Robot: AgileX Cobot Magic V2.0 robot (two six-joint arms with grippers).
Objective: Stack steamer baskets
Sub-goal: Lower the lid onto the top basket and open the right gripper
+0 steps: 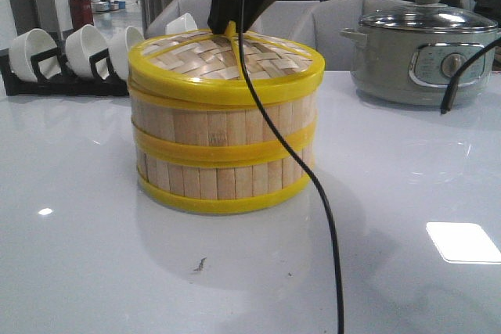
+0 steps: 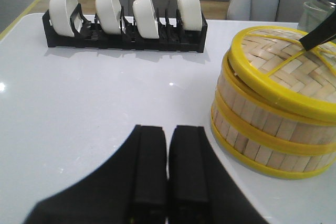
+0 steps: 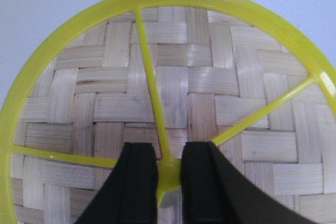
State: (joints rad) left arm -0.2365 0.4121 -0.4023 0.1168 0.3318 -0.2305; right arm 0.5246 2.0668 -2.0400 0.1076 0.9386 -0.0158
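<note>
- Front view: two baskets point(image 1: 225, 154) are seen stacked near the middle of the table point(image 1: 94, 256), with the lid point(image 1: 227, 64) resting on top, slightly tilted. The right gripper point(image 1: 229, 29) is positioned over the lid centre; its jaw state is not resolved here. A cable point(image 1: 313, 185) hangs in front of the stack. A pot point(image 1: 423, 52) stands well apart on the right, a bowl rack point(image 1: 63, 56) behind on the left.
- Front view, handling: the baskets are judged light, stiff, and somewhat fragile at the slats. The smooth plastic rims are judged slippery; a grip across a rim or wall is advised.
- Left wrist view: the left gripper point(image 2: 168, 166) is shown with fingers pressed together, nothing held, above bare table near the stack point(image 2: 273, 114). The lid's offset seating on the upper rim is shown here more plainly than in the front view. Four bowls point(image 2: 147, 11) are counted in the rack.
- Right wrist view: the detail missing elsewhere is supplied. The right fingers point(image 3: 139, 182) are closed narrowly on the yellow hub point(image 3: 169, 174) where the lid's spokes meet. The woven top is visible; the baskets beneath are hidden.
</note>
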